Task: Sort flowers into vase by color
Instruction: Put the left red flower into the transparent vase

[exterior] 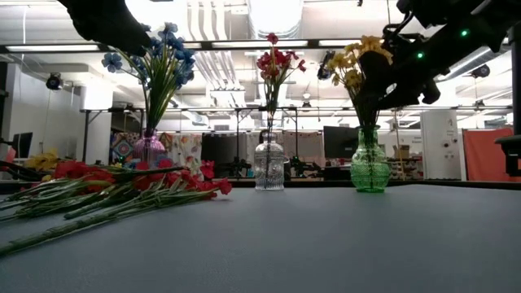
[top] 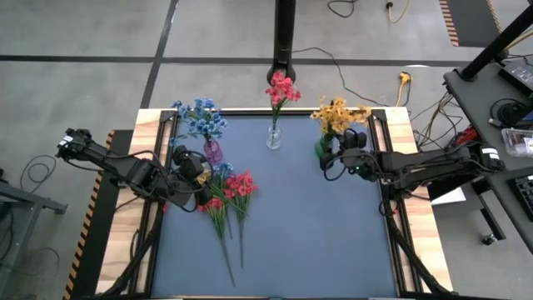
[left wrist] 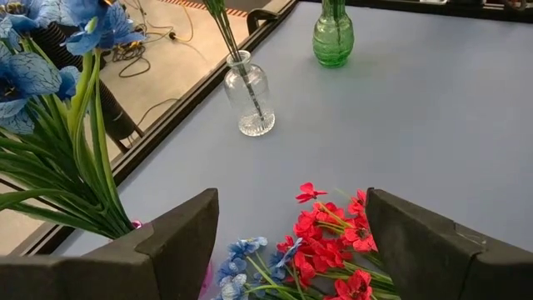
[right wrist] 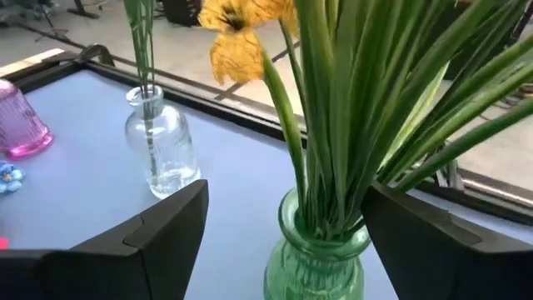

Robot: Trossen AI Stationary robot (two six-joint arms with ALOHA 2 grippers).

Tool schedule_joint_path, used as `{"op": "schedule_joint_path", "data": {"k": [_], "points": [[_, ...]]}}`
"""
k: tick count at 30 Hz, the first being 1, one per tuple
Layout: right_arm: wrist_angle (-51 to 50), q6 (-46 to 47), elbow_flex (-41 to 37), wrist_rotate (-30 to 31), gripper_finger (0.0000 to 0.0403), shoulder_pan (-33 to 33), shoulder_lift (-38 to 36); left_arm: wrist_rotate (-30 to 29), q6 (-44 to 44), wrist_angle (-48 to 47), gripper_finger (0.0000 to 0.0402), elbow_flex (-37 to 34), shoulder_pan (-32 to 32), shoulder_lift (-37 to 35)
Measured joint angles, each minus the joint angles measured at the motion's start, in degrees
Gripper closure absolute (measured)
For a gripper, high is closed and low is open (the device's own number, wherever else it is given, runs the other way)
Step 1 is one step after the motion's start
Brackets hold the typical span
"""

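Flowers (top: 226,193) lie loose beneath the wide left end effector (top: 198,173); right end effector (top: 340,152) gapes around green vase (top: 323,148).

The left arm reaches in from the left side of the table, bent at the elbow; the left gripper (top: 200,179) is held high, its fingers (left wrist: 175,242) spread wide; the right arm stretches in from the right; the right gripper (top: 333,157) is wide open too.
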Motion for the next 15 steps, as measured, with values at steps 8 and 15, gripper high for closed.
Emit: {"op": "schedule_joint_path", "data": {"k": [8,15], "points": [[-5.8,8.3,0.0,-5.0,0.0096,0.0,0.0,0.0,0.0,0.0,0.0116,0.0,0.0,0.0],[-11.0,14.9,0.0,-12.0,0.0102,0.0,0.0,0.0,0.0,0.0,0.0116,0.0,0.0,0.0]]}}
